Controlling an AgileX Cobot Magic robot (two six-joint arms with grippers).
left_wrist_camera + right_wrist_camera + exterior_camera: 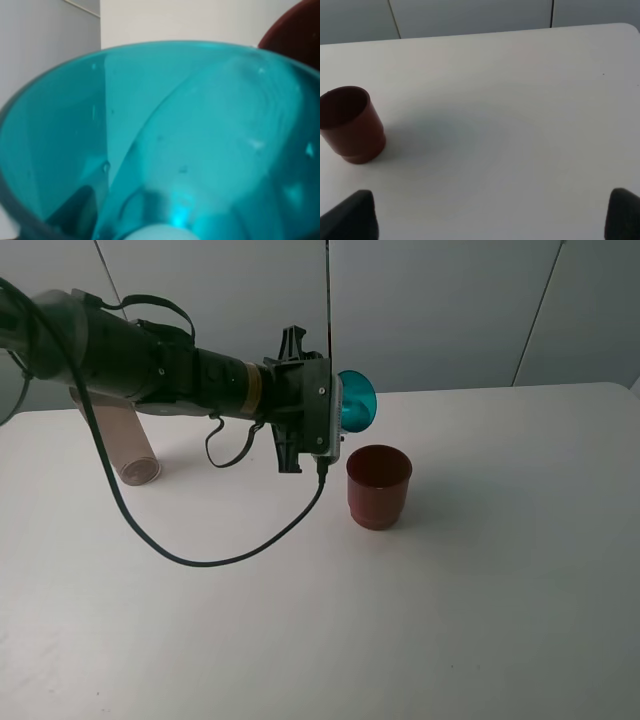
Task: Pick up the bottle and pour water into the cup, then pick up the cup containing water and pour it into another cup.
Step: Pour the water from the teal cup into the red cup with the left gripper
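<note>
High camera: the left end effector point(338, 412) is clenched on the teal cup point(358, 405), which is tipped sideways just above and behind the red cup point(379, 485). The bottle point(128, 445) is on the counter point(480, 590), well left of the red cup.

Left wrist: the teal cup fills the view, with the red cup's edge beyond it.

Right wrist: the right end effector point(487, 217) is released and grasps nothing, well apart from the upright red cup.

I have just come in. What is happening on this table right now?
The left arm holds the teal cup in the air, tipped onto its side near the rim of the red cup, which stands upright on the table. No stream of water is visible. The bottle is on the table behind that arm. The right arm's fingers are open and hold nothing.
</note>
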